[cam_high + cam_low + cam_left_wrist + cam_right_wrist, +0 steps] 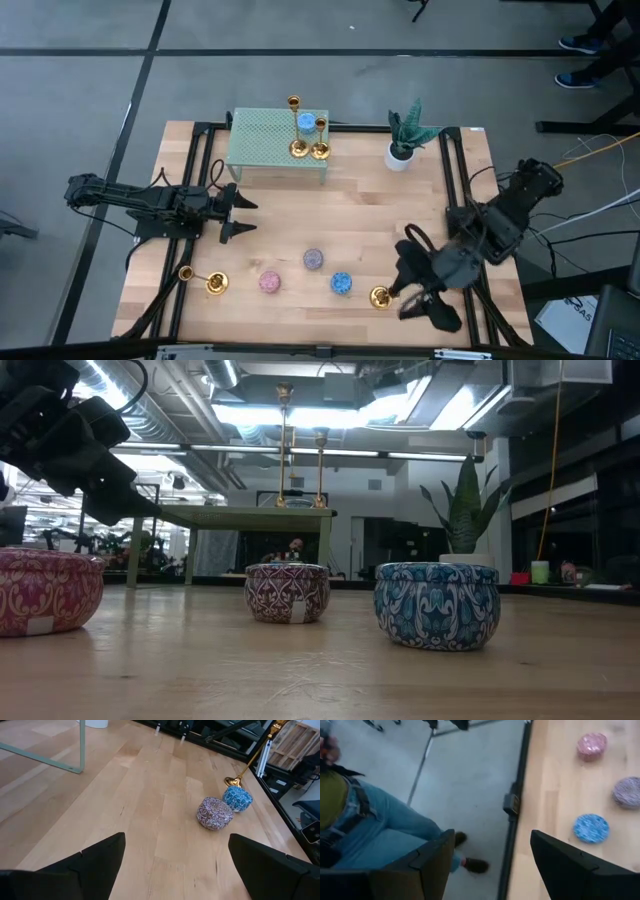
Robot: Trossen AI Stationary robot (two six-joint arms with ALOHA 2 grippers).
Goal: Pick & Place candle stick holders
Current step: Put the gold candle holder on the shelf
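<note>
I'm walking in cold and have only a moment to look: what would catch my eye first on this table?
Two gold candlesticks stand on a small green stand at the table's far edge, with a blue candle between them. Along the near edge, one candlestick stands upright at the left, while the right gripper reaches beside another. The left gripper hangs open above bare wood.
</note>
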